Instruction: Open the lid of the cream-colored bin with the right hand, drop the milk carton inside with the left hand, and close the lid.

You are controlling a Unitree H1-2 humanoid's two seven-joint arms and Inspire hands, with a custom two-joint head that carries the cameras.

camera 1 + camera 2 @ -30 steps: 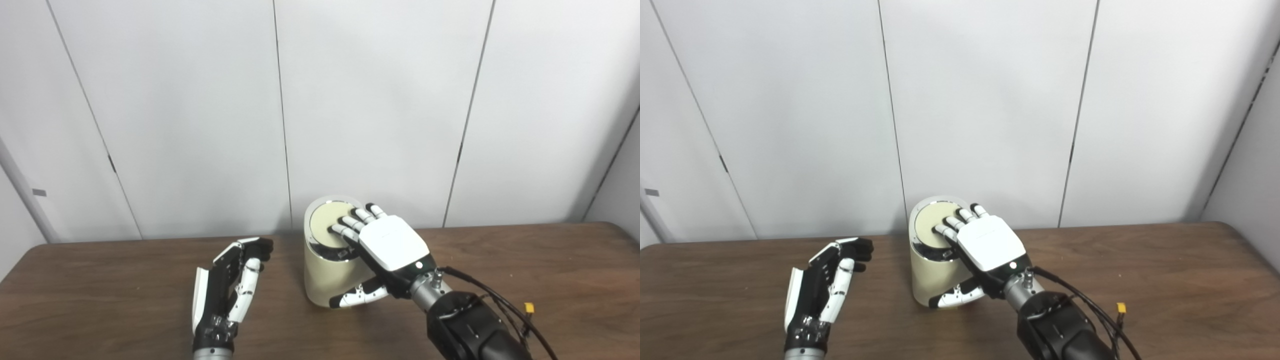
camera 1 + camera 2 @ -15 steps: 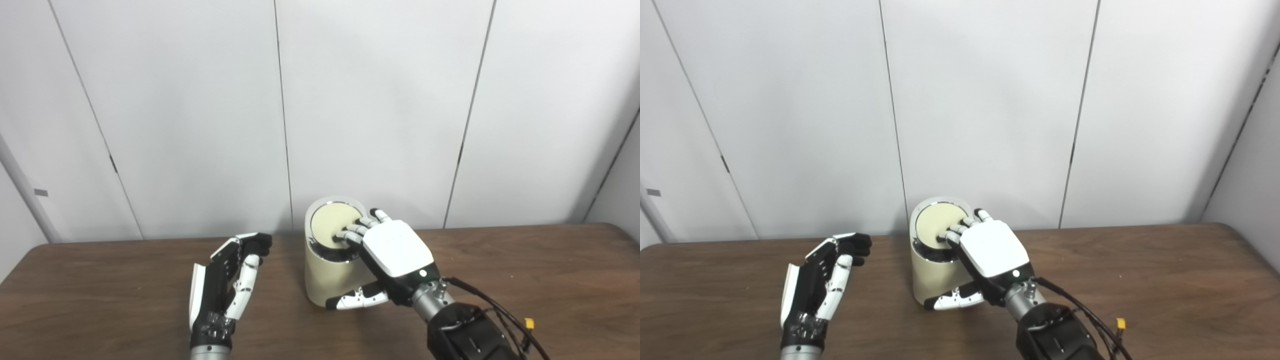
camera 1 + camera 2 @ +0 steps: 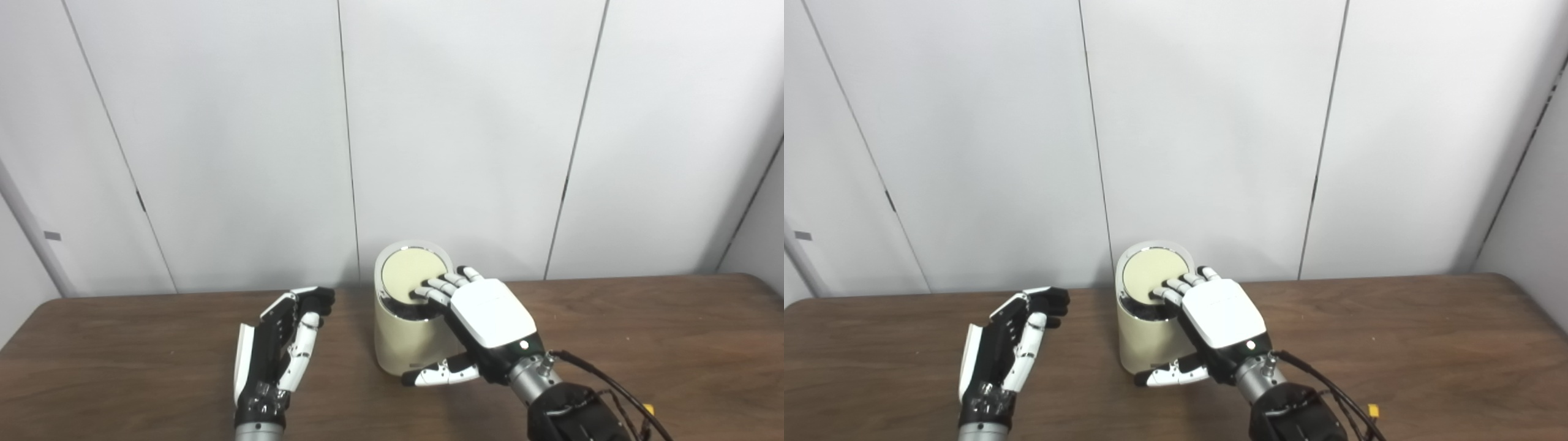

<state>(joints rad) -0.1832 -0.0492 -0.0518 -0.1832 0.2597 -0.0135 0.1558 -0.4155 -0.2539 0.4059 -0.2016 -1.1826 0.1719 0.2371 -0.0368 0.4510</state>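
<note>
Wall (image 3: pixel 465 122): white panels with dark vertical seams, directly behind the far edge of the work area.

Surface (image 3: pixel 643 331): dark brown wood grain, spans the full width of both views.

Bin (image 3: pixel 398 343): cream-colored, stands upright near the surface's far edge, about center, close to the wall. Long axis vertical; top faces up and tilts slightly toward the camera. Base rests on the surface.

Lid (image 3: pixel 413 284): round cream disc set inside a bright metal ring on the bin top. A dark crescent shows along its near edge, so whether it is fully seated cannot be told.

Right hand (image 3: pixel 490 318): white back plate up, arm entering from lower right with black cables trailing. Fingers (image 3: pixel 436 293) are extended and slightly spread, tips resting on the near-right part of the lid. Thumb (image 3: pixel 438 375) reaches left along the bin's lower front, close to the base; contact there unclear. Not wrapped around anything; pressing flat rather than grasping.

Left hand (image 3: pixel 278 352): left of the bin and apart from it, palm turned inward toward the bin, fingers loosely curled, holding nothing.

No milk carton can be made out in either view.
</note>
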